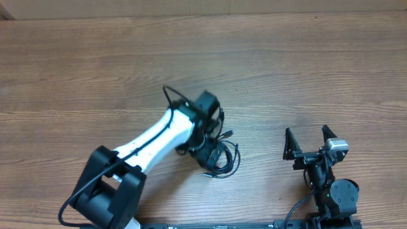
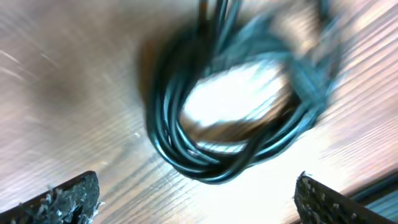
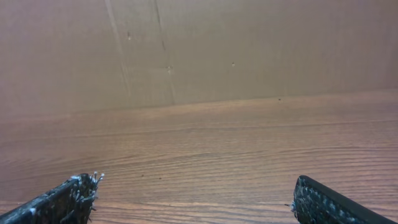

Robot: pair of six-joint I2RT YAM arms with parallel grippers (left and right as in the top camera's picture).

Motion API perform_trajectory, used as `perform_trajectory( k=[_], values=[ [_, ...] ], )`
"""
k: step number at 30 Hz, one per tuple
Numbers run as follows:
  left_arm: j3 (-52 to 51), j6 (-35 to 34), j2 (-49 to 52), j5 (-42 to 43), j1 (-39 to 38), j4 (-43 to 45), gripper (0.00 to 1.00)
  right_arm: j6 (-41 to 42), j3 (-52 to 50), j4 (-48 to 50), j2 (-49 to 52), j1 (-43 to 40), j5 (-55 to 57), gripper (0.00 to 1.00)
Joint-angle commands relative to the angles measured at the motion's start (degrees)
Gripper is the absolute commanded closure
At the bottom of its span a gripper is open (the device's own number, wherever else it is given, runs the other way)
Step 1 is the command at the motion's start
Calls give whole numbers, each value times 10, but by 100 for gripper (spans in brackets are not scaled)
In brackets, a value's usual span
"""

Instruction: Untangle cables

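The cables lie as a coiled black bundle on the wooden table, partly hidden under my left arm in the overhead view. In the left wrist view the coil fills the frame close below, blurred, with loops overlapping. My left gripper is open just above the coil, its fingertips either side of the near edge of the coil, holding nothing; from above it is mostly hidden by the wrist. My right gripper is open and empty, well to the right of the cables; its wrist view shows only bare table and the cardboard wall.
The wooden table stretches to the left and far side. A brown cardboard wall stands at the far edge. My left arm's own thicker black cable loops above the white link.
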Motion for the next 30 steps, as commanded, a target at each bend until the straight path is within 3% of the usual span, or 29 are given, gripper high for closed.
perform_trajectory(
  k=[1,6,15,23,30],
  values=[
    [96,-12,-9,30,17,-40,0,-3,-6,3,-6,-1,5,0],
    [145,-16,-50,8,20,-69,0,-3,-6,3,-6,-1,5,0],
    [138,-114,-177,-171,20,-98,1,-3,-6,3,-6,-1,5,0],
    [56,-192,-260,-183,20,-75,0,-3,-6,3,-6,-1,5,0],
    [-37,-246,-263,-155,20,-27,0,-3,-6,3,-6,-1,5,0]
  ],
)
